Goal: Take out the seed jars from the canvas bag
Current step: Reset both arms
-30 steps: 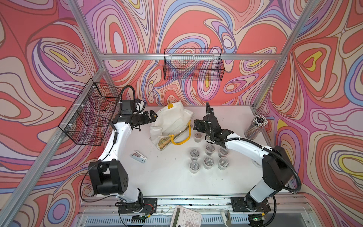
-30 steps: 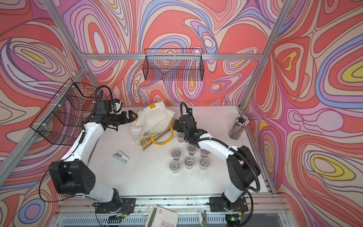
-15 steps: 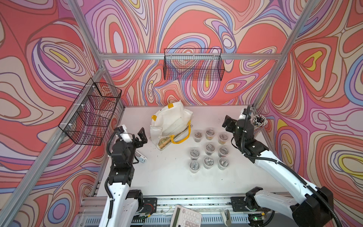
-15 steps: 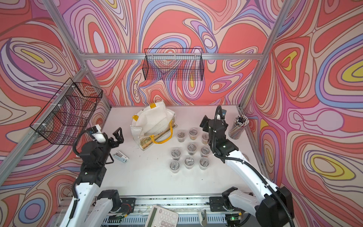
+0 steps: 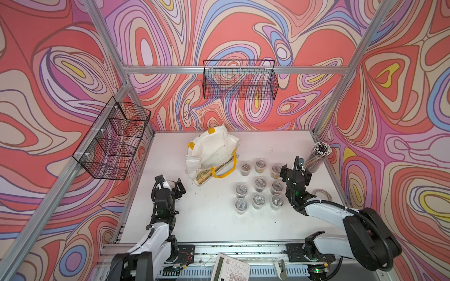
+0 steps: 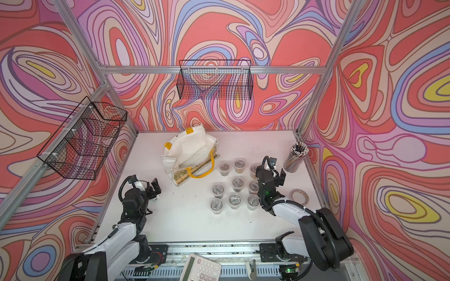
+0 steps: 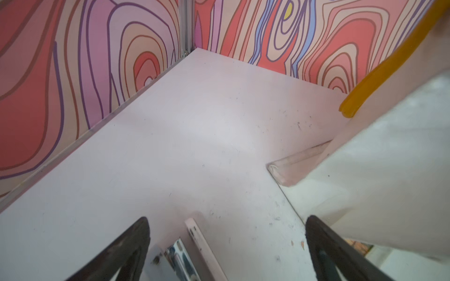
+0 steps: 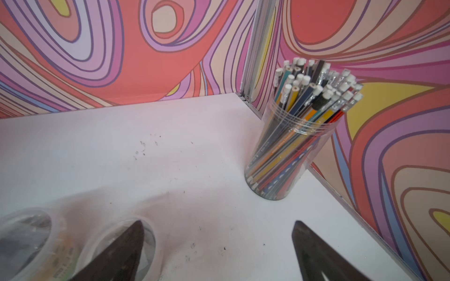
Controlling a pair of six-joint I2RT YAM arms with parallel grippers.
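Nine seed jars [image 5: 259, 182] stand in a three-by-three grid on the scuffed white bench [image 5: 207, 219], just beside the slumped canvas bag [image 5: 211, 150]. Swirl-patterned walls [image 5: 243, 29] carry wire baskets [image 5: 239, 80]. The left claw [image 5: 171, 187] and right claw [image 5: 295, 173] hover open, empty.

Nothing legible: print on the pencils [image 8: 287, 146] (and a label on one seed jar [image 8: 36, 239]) is too blurred.
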